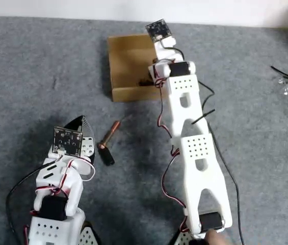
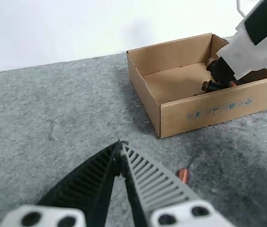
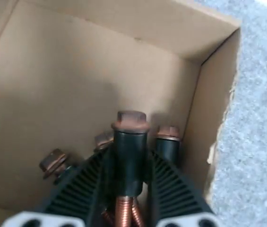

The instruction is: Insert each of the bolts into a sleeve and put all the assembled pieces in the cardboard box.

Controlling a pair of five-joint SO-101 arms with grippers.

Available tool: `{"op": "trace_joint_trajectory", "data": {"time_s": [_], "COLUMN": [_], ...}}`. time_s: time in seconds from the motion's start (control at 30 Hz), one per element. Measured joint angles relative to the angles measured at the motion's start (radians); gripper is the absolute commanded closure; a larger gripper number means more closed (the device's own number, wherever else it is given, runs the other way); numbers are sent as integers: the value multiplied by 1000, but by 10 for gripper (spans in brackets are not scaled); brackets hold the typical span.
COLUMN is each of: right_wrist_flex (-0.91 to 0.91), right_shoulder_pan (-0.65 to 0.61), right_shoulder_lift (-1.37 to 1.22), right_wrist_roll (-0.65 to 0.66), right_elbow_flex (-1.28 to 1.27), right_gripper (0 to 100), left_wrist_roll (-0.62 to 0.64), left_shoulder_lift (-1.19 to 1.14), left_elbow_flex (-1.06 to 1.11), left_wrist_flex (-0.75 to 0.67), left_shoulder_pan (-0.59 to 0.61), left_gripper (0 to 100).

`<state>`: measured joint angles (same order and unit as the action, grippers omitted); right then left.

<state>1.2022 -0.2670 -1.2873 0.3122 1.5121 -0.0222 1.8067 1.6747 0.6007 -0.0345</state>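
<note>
If clamped, sleeve [image 3: 129,144] inside end effector [image 3: 128,160]

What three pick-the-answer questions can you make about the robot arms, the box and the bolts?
1. Where is the right gripper?
A) inside the box
B) on the mat
C) on a shelf

2. What colour is the sleeve it holds?
A) white
B) black
C) blue

3. How is the left gripper?
A) wide open
B) shut on a bolt
C) shut and empty

Answers:
1 A, the box walls stand around it.
2 B, the sleeve is black under a copper bolt head.
3 C, its fingers meet with nothing between them.
</note>
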Motion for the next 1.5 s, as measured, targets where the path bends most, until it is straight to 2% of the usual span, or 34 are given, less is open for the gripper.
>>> {"op": "trace_joint_trajectory", "data": {"time_s": [0.13, 0.33, 0.53, 0.97, 1.2, 1.33, 1.5], "right_wrist_flex": [34, 92, 224, 505, 542, 543, 543], "right_shoulder_pan": [0, -3, 0, -3, -77, -137, -229], "right_shoulder_lift": [-2, -3, 20, 356, 532, 603, 690], "right_wrist_roll": [-2, -2, -2, -2, -6, -69, -84], "right_elbow_flex": [0, 63, 137, 137, 138, 138, 103], "right_gripper": [781, 781, 781, 781, 782, 782, 782], "left_wrist_roll": [-2, -2, -2, -2, -2, 0, 0], "left_shoulder_lift": [0, 0, 0, 0, 0, 0, 0], "left_elbow_flex": [0, 0, 0, 0, 0, 0, 0], "left_wrist_flex": [0, 0, -3, -3, -11, -35, -41], "left_shoulder_pan": [0, 0, 0, 0, 25, 57, 95], "left_gripper": [993, 993, 993, 993, 993, 993, 993]}}
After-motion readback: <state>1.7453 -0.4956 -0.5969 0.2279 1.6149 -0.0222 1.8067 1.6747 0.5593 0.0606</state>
